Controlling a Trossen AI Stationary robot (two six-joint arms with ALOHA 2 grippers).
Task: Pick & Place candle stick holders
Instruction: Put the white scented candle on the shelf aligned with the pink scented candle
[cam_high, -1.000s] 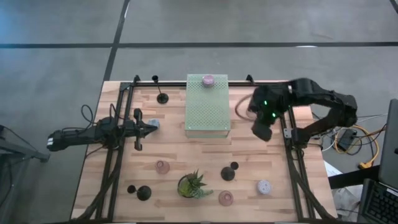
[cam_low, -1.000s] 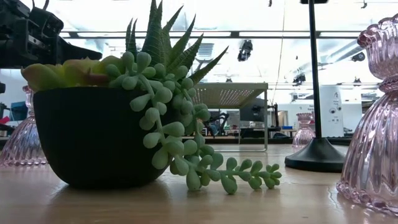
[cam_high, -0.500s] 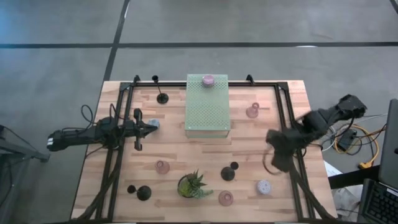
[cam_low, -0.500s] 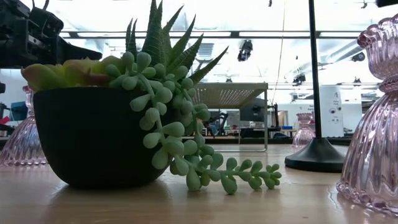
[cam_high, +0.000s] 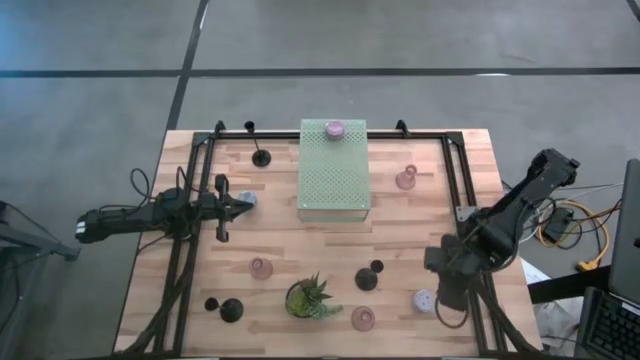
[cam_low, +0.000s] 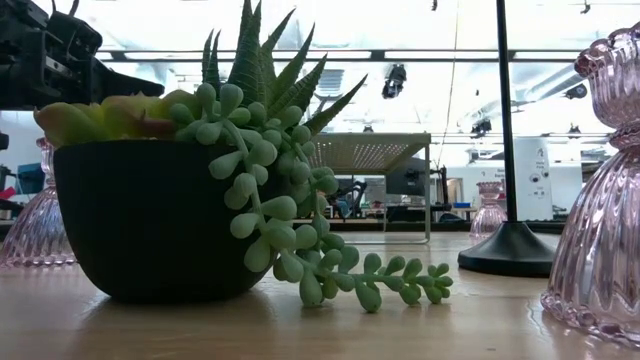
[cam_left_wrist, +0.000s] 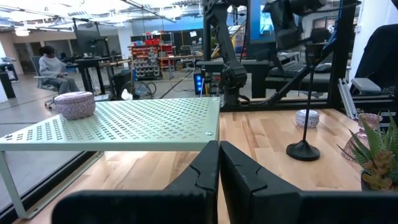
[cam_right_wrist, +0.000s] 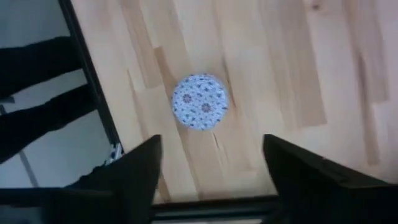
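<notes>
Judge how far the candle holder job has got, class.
Done: one lilac-grey holder sits on the perforated box. In hand: the right hand hangs open above a lilac-grey holder on the table. Left: the pink and black holders on the table.

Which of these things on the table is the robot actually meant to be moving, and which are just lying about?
Part of the job:
- black candle holders
- pink glass candle holders
- lilac-grey candle holders; the right tool, open, hangs beside this one

Just lying about:
- potted plant
- pale green perforated box, though one lilac-grey holder sits on it
- left tool, shut, waiting at the table's left
</notes>
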